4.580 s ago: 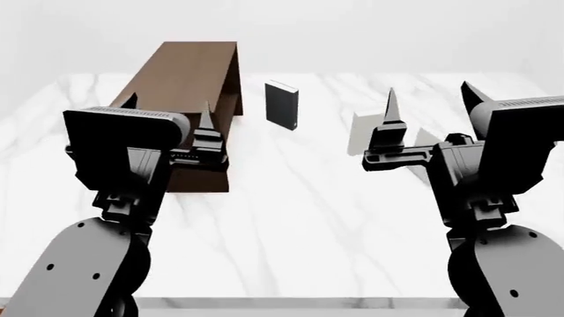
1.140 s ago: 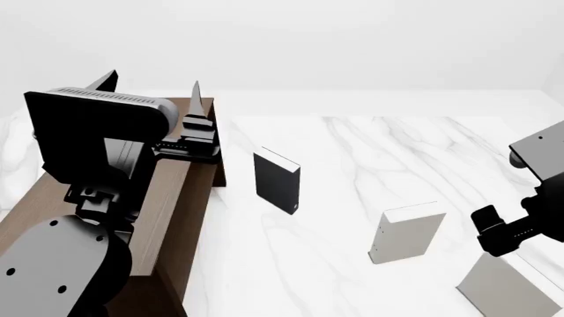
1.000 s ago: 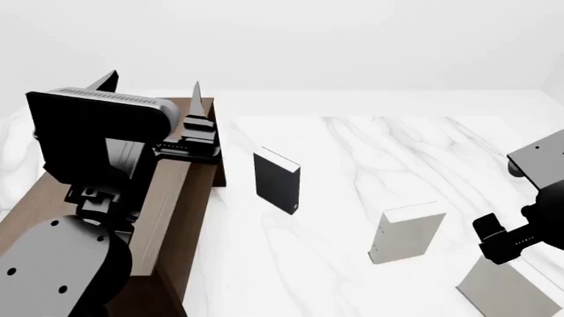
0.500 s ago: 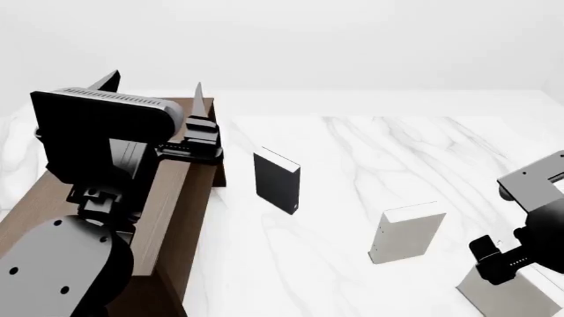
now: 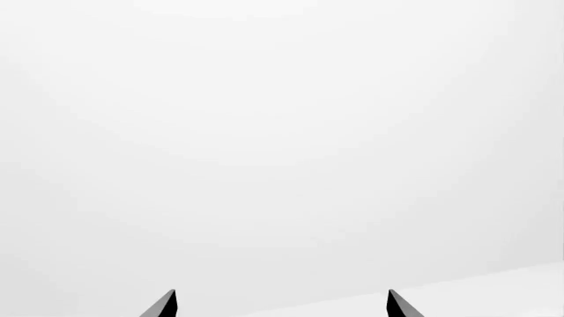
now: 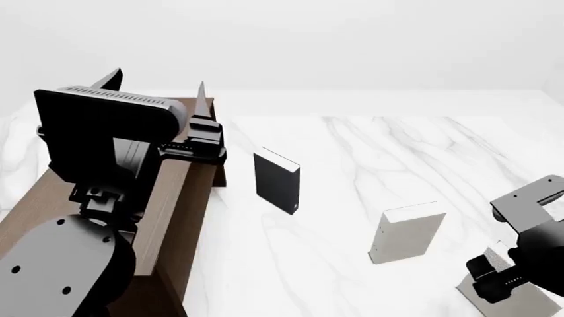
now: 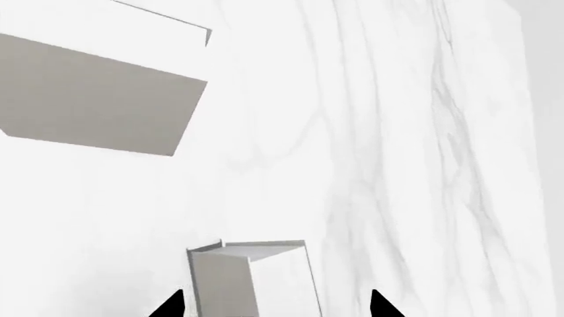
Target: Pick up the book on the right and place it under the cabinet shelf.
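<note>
The pale grey book (image 6: 518,309) stands at the near right of the table, partly hidden by my right arm (image 6: 522,261). In the right wrist view it (image 7: 238,284) stands between the tips of my open right gripper (image 7: 275,305), which is lowered over it without touching. The dark brown cabinet shelf (image 6: 181,198) lies along the left side. My left gripper (image 6: 158,82) is open and empty, raised above the cabinet; the left wrist view shows only its fingertips (image 5: 168,302) against white.
A black book (image 6: 276,181) stands upright mid-table. A chunkier off-white book (image 6: 405,234) stands left of the grey book and also shows in the right wrist view (image 7: 97,99). The white marble table (image 6: 370,145) stretches behind.
My right arm has moved down and nearer, lowering over the pale grey book. The head view shifted forward earlier, closer over the table. The left arm barely moved.
</note>
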{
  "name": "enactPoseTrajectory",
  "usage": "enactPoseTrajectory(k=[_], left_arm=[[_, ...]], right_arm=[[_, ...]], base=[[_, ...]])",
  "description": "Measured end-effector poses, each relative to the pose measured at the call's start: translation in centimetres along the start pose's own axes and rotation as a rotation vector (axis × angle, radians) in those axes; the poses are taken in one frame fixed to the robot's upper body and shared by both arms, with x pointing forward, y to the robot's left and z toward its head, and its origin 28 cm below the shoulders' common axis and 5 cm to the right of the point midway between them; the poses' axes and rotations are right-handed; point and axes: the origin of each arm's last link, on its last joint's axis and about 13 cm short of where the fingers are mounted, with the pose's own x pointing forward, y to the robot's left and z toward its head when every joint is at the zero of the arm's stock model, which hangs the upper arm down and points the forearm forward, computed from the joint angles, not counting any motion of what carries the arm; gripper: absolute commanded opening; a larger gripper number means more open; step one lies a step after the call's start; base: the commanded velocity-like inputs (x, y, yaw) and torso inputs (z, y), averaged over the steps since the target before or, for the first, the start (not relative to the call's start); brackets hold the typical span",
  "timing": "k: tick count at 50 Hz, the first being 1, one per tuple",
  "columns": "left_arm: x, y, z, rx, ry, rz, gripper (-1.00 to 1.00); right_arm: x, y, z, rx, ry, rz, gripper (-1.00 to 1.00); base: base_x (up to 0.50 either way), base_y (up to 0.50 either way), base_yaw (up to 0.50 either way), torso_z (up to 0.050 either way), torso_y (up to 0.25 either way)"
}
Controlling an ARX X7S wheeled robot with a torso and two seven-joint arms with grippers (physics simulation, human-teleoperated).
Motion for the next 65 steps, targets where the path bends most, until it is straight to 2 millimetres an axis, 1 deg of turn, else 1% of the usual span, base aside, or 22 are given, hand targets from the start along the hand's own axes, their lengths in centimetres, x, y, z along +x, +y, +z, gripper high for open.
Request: enactPoseTrajectory(k=[25, 57, 58, 65], left_arm=[[-0.1, 0.0, 0.3, 0.007, -0.005, -0.005, 1.0], [-0.2, -0.4, 1.0, 0.022, -0.015, -0.016, 1.0], [-0.2, -0.4, 1.0, 0.023, -0.015, -0.016, 1.0], [-0.2, -0.4, 1.0, 0.024, -0.014, -0.017, 1.0]], right_arm=[[1.4, 0.0, -1.2, 0.009, 0.039, -0.031, 1.0], [3.5, 0.5, -3.0, 0.046, 0.069, -0.02, 1.0], [3.6, 0.5, -3.0, 0.048, 0.069, -0.021, -1.0], [3.6, 0.4, -2.9, 0.059, 0.05, -0.038, -1.0]], base=[[0.0, 0.0, 0.0, 0.0, 0.0], [0.0, 0.0, 0.0, 0.0, 0.0], [0.0, 0.0, 0.0, 0.0, 0.0], [0.0, 0.0, 0.0, 0.0, 0.0]])
